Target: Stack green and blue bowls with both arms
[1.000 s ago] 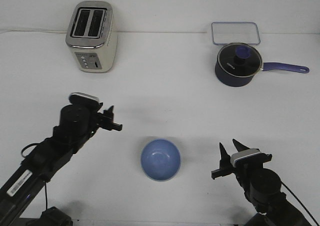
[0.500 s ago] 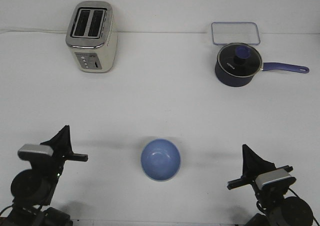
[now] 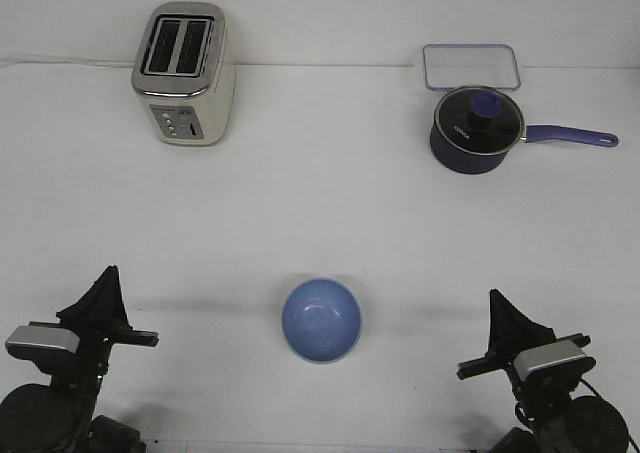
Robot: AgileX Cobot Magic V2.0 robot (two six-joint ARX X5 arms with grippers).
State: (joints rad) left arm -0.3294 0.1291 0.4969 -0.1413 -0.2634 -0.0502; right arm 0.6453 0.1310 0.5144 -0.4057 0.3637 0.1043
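Note:
The light blue bowl (image 3: 321,319) sits upright on the white table, front centre. No green bowl can be made out; only a thin pale edge shows under the blue bowl's front rim. My left gripper (image 3: 104,308) is high above the front left corner, well left of the bowl. My right gripper (image 3: 506,335) is high above the front right corner, well right of the bowl. On each gripper the fingers stand together as one dark wedge pointing up, holding nothing.
A cream toaster (image 3: 184,74) stands at the back left. A dark navy saucepan (image 3: 476,128) with a glass lid and long handle stands at the back right. A clear lidded container (image 3: 471,67) lies behind it.
Both arms have drawn back to the table's front corners, the left one from mid-left of the table. Their fingers, apart a second ago, now stand together. The bowl has not moved.

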